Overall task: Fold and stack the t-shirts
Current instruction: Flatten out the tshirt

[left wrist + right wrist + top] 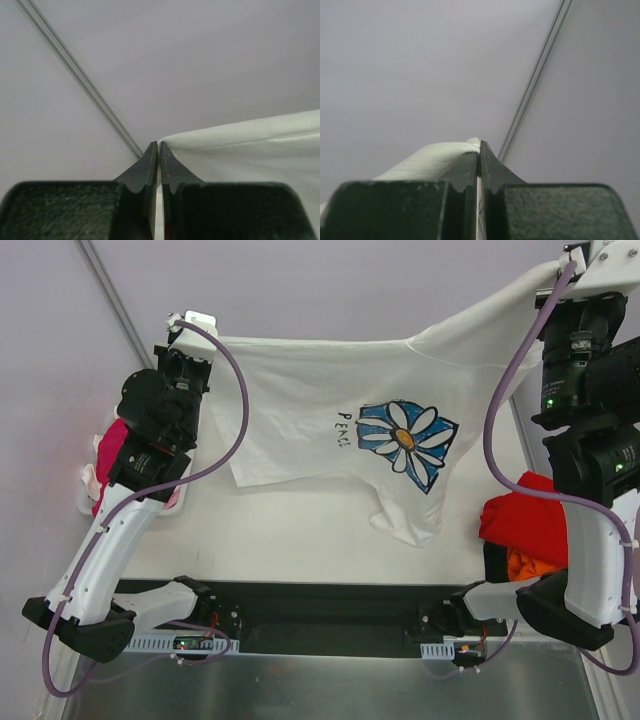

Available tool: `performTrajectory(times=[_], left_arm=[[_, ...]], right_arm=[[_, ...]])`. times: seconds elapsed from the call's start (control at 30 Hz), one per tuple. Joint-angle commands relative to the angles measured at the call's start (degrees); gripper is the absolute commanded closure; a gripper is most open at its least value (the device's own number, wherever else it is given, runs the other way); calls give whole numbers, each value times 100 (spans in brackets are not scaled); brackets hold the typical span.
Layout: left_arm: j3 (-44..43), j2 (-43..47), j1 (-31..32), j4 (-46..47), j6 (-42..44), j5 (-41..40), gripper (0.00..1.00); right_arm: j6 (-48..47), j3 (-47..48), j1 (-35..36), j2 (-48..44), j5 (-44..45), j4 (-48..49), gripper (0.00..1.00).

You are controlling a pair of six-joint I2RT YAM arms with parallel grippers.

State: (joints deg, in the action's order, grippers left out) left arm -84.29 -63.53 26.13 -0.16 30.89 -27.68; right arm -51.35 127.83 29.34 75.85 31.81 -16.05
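With left gripper (pixel 158 152) and right gripper (pixel 480 152) each pinching the white daisy-print t-shirt (pixel 330 410) (far corners), draw it taut, then lower both ends evenly

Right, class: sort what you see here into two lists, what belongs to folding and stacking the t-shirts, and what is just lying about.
Belongs to the job: white PEACE daisy t-shirt, held up by the left claw and right claw; red t-shirt; orange t-shirt; pink t-shirt.
Just there: table; purple cables; black base rail.
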Motion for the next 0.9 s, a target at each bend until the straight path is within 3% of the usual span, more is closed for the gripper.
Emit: performTrajectory(times=[0.0, 0.4, 0.87], left_arm=[[-176, 51, -91, 350, 13, -238, 100], [-368, -2, -91, 350, 48, -282, 100], [-571, -538, -161, 701, 347, -405, 100]], right_arm=[[344, 435, -8, -97, -52, 358, 99], [337, 611, -8, -53, -193, 331, 99], [-524, 120, -16, 280, -360, 1315, 99]])
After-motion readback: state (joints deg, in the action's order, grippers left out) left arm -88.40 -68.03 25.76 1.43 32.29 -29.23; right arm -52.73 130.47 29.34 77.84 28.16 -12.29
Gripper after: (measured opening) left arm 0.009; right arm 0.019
